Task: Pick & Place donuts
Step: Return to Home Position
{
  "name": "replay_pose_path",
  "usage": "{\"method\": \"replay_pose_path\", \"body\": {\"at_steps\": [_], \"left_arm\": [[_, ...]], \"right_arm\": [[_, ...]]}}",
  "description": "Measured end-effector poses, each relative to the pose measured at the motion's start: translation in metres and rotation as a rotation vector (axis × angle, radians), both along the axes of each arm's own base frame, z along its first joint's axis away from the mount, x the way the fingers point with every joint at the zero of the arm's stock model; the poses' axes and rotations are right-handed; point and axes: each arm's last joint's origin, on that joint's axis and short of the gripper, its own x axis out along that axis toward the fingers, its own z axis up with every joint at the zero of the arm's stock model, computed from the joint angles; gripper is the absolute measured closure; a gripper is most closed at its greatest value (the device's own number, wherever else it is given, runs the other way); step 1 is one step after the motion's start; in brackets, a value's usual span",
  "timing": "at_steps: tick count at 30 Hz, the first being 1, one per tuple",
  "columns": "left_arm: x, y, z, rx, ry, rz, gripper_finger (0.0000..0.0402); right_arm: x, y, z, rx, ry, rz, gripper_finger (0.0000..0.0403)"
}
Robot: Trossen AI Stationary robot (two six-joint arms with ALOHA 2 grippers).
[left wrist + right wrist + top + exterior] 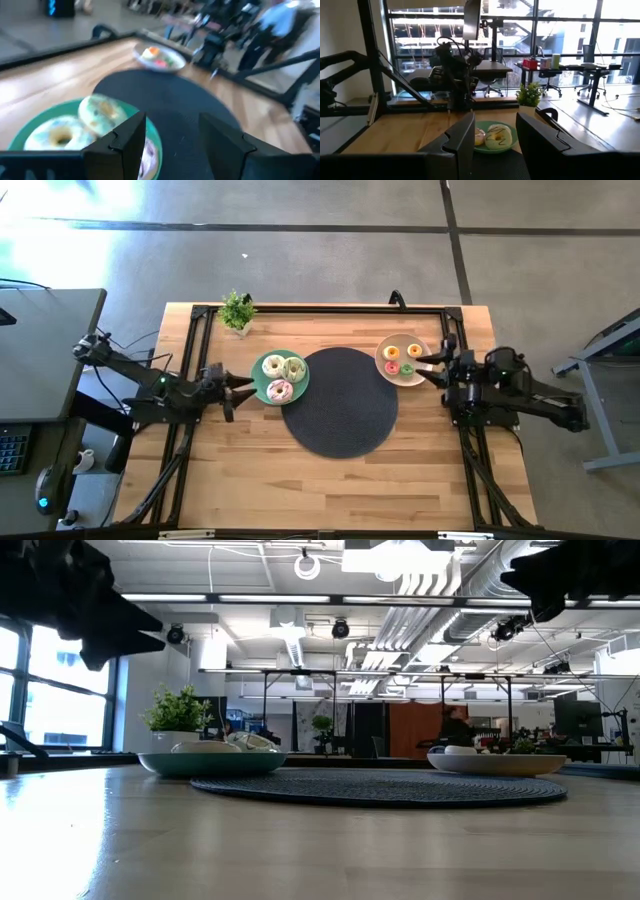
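Observation:
A mint-green plate (262, 385) left of centre carries three larger donuts: white (273, 365), pale green (294, 367) and pink (279, 390). A beige bowl (385, 348) toward the right holds tiny yellow (414, 350), pink (392, 366) and green (406, 367) donuts. My left gripper (245, 385) is open and hovers at the plate's left rim. Its wrist view shows the white donut (60, 135) and the pale green donut (102, 112) just ahead of the fingers. My right gripper (428, 368) is open, raised beside the bowl's right rim.
A dark round mat (340, 405) lies between plate and bowl. A small potted plant (237, 310) stands at the far edge, behind the plate. Black frame rails (320, 309) run along the table's far and side edges. A person (280, 25) stands in the room beyond.

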Motion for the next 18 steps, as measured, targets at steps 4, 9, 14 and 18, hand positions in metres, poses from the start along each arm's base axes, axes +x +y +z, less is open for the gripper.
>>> {"method": "replay_pose_path", "body": {"at_steps": [4, 9, 14, 18], "left_arm": [[-0.004, 0.001, -0.013, 0.064, -0.080, -0.035, 0.0220], [-0.008, 0.003, -0.024, 0.084, -0.107, -0.030, 0.0220], [-0.009, 0.004, -0.025, 0.091, -0.095, -0.017, 0.0220], [-0.009, 0.004, -0.029, 0.099, -0.061, -0.011, 0.0220]], "right_arm": [[0.007, -0.001, -0.017, 0.003, 0.004, 0.026, 0.0263], [0.013, -0.002, -0.035, 0.009, -0.020, 0.065, 0.0263], [0.017, -0.002, -0.048, -0.001, -0.067, 0.096, 0.0263], [0.019, -0.002, -0.059, 0.029, -0.060, 0.097, 0.0263]]}}
